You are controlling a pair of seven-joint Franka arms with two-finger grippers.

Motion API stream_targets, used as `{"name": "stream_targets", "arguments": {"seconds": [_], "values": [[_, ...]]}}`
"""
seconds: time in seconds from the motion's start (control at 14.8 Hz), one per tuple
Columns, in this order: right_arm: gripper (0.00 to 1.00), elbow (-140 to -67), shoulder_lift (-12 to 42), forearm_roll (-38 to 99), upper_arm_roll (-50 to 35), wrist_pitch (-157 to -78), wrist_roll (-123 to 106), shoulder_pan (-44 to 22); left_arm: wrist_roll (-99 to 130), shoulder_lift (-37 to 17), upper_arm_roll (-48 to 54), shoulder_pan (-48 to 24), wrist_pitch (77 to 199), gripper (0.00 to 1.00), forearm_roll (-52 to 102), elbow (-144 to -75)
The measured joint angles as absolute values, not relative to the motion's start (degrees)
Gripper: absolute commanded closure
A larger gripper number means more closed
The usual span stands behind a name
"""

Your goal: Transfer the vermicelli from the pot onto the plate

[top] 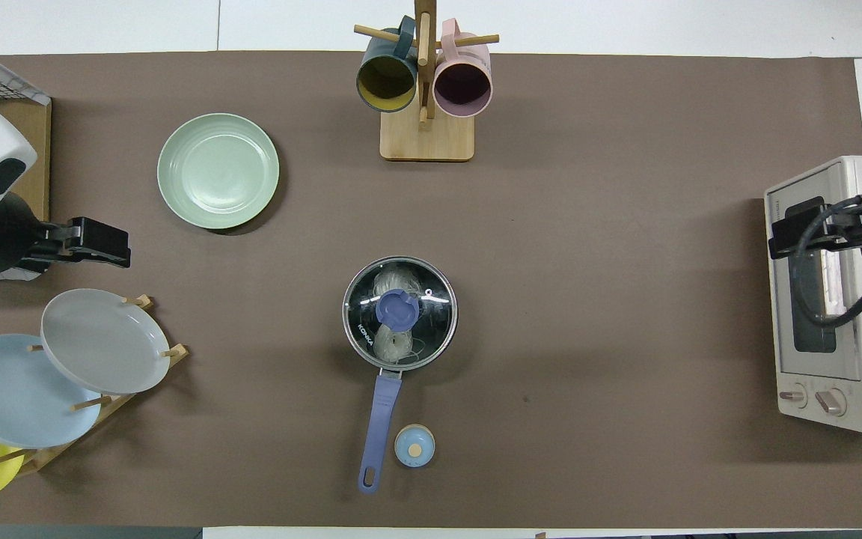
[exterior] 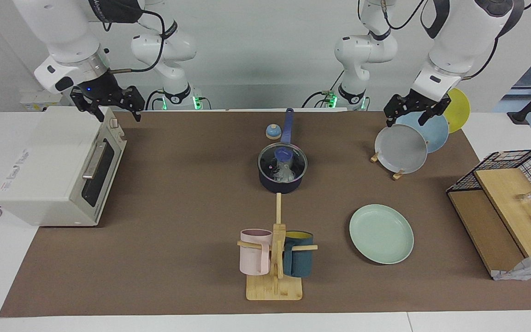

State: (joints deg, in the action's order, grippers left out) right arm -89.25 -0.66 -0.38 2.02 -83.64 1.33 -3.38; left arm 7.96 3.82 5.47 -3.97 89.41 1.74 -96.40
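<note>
The navy pot [exterior: 282,186] stands mid-table under a glass lid [exterior: 282,161] with a blue knob, its blue handle [top: 379,410] pointing toward the robots. Through the lid the whitish vermicelli [top: 392,344] shows inside the pot. The mint-green plate [exterior: 381,234] lies bare, farther from the robots than the pot and toward the left arm's end. My left gripper [exterior: 406,120] hangs open and holding nothing over the plate rack. My right gripper [exterior: 117,115] hangs open and holding nothing over the toaster oven's top edge. Both grippers are well apart from the pot.
A rack holds grey [exterior: 400,148], light blue and yellow plates near the left arm. A toaster oven [exterior: 58,166] sits at the right arm's end. A mug tree [exterior: 276,258] with pink and teal mugs stands farther out than the pot. A small blue timer [exterior: 273,132] lies beside the handle. A wire basket [exterior: 514,193] sits past the plate.
</note>
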Motion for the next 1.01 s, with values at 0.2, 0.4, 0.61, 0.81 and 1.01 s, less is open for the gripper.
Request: {"name": "stream_targets", "arguments": {"seconds": [0.2, 0.4, 0.61, 0.81, 1.01], "values": [[0.00, -89.2, -0.6, -0.3, 0.6, -83.6, 1.6, -3.4, 8.0, 3.8, 5.5, -4.0, 89.4, 0.00, 1.7, -96.4], [0.00, -88.1, -0.4, -0.3, -2.3, -83.4, 6.3, -4.4, 8.0, 3.8, 5.5, -4.0, 89.4, 0.00, 1.7, -96.4], [0.00, -85.3, 1.7, 1.5, -3.9, -83.4, 15.9, -10.4, 8.0, 3.8, 5.5, -4.0, 89.4, 0.00, 1.7, -96.4], [0.00, -83.5, 6.0, 3.2, -4.3, -86.3, 27.5, -19.4, 8.0, 3.8, 5.5, -4.0, 89.4, 0.00, 1.7, -96.4], [0.00, -82.4, 11.4, 3.2, -4.5, -92.3, 37.9, -27.7, 8.0, 3.8, 5.5, -4.0, 89.4, 0.00, 1.7, -96.4]]}}
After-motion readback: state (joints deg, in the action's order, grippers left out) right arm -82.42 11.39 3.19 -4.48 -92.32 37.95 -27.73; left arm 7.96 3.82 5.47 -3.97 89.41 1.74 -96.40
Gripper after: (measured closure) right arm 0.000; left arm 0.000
